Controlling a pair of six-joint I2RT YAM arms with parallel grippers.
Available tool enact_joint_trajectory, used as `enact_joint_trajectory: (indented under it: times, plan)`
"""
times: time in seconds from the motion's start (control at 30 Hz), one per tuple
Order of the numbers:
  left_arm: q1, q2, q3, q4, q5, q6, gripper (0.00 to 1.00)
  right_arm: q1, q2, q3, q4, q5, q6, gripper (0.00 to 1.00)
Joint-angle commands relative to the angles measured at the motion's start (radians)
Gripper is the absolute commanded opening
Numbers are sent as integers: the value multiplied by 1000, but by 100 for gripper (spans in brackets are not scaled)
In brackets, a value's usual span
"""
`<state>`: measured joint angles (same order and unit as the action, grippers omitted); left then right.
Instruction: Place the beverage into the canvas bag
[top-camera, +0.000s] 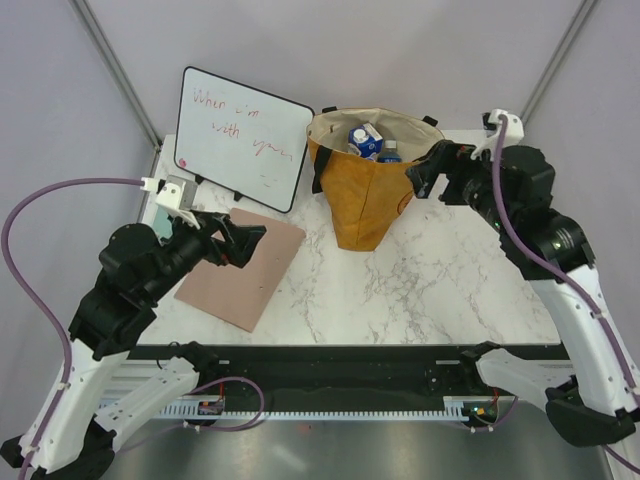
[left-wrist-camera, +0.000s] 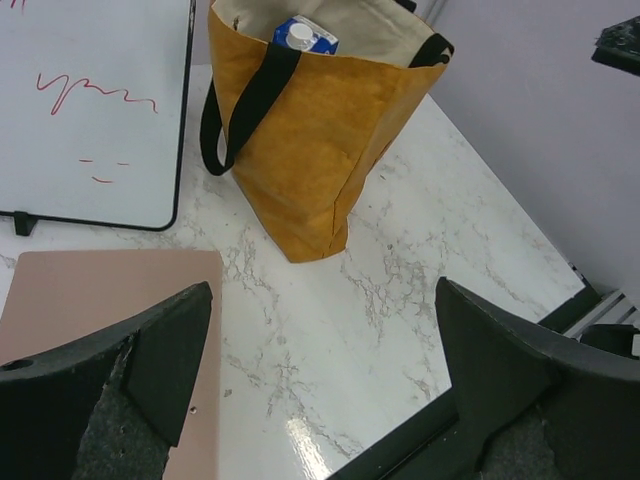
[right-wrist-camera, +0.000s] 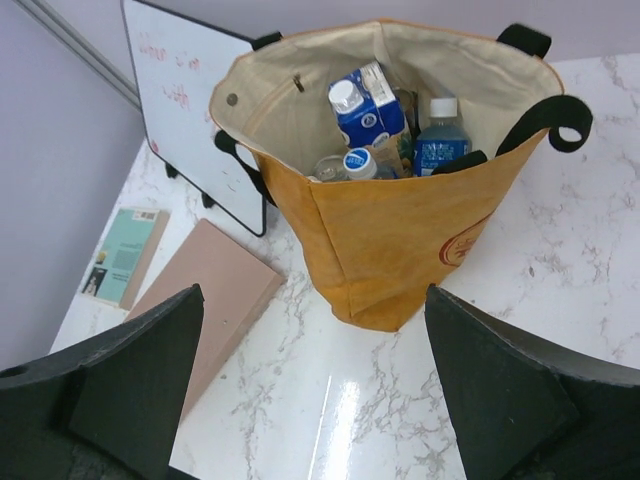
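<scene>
Fingers (right-wrist-camera: 120, 390) of the right gripper (top-camera: 428, 168) gape wide and empty, just beside the tall upright mustard-brown canvas bag (right-wrist-camera: 400, 240). Ahead and below them, the blue-and-white beverage carton (right-wrist-camera: 368, 110) stands upright inside. The left gripper (top-camera: 250, 245), likewise agape and empty, hangs farther off.

Mustard-brown canvas bag (right-wrist-camera: 390, 250), cream lining, black handles; blue-white carton (right-wrist-camera: 366, 108); white-grey marbled table (top-camera: 440, 290).

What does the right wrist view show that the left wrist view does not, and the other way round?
Only the right wrist view shows a bottle and a second bottle inside the bag, and a book. Only the left wrist view shows the black rail at the table's edge. Both show the bag, carton, whiteboard and brown board.
</scene>
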<state>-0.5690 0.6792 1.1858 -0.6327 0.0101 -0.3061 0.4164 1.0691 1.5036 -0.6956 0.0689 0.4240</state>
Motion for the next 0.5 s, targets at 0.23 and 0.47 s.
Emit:
enact_joint_trajectory:
  times: [0.23,0.47]
  plan:
    - [-2,-9,43,19,17,-60,100,1,-161,-20,21,80,-21,98]
    - [-2,-40,21,19,2,-41,100,1,-170,-22,30,86,-14,98]
